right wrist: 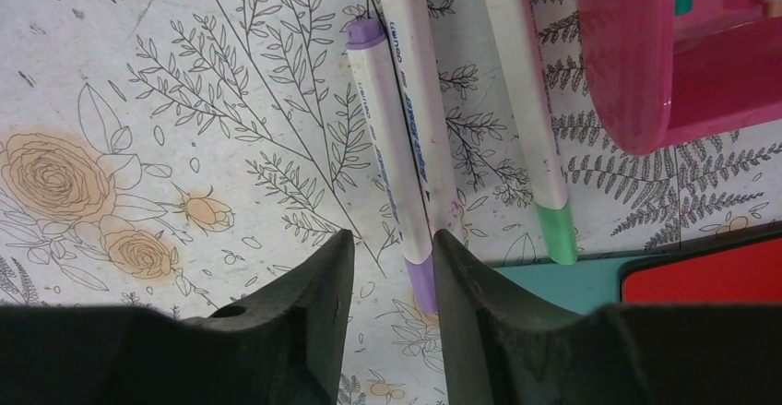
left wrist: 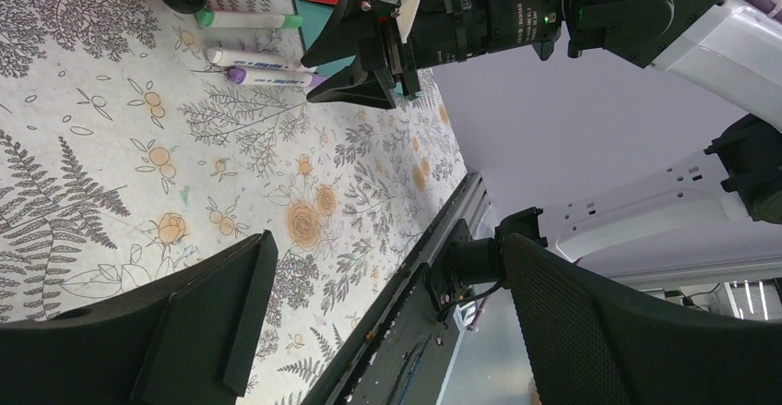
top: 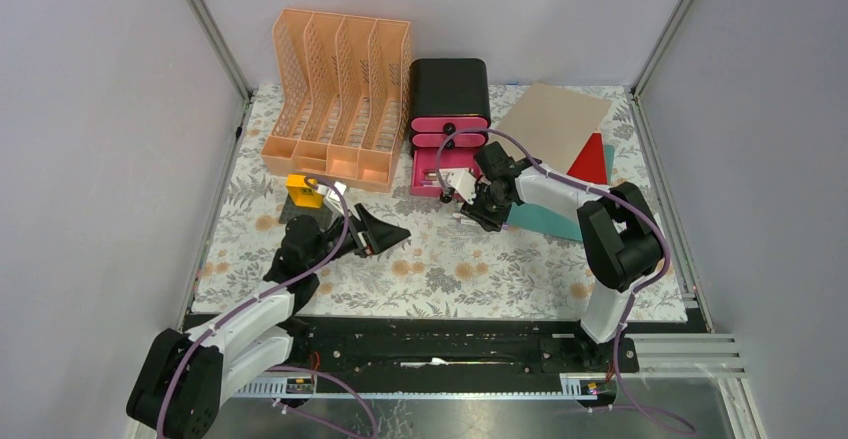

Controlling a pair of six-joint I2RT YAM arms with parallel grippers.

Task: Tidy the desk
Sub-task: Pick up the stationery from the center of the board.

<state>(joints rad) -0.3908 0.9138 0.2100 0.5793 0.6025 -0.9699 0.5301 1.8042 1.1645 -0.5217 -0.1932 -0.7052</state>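
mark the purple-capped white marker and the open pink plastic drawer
purple-capped white marker [right wrist: 391, 156]: right wrist view, middle of the barrel
open pink plastic drawer [right wrist: 625, 54]: right wrist view, front panel

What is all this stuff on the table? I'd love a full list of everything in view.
desk: one, pale cloth with grey ferns and orange flowers, under everything
file rack: one, orange, back left
drawer box: one, black with pink fronts, back centre, bottom drawer open
yellow block: one, yellow, in front of the rack
tan sheet: one, tan, back right
red sheet: one, red, right
teal sheet: one, teal, right, under the red one
purple-capped marker: one, white body, on the cloth by the open drawer
white marker: one, white, beside the purple-capped one
green-capped marker: one, white body, nearest the drawer
left gripper: one, black, open, centre left
right gripper: one, black, open, straddling the purple-capped marker's end
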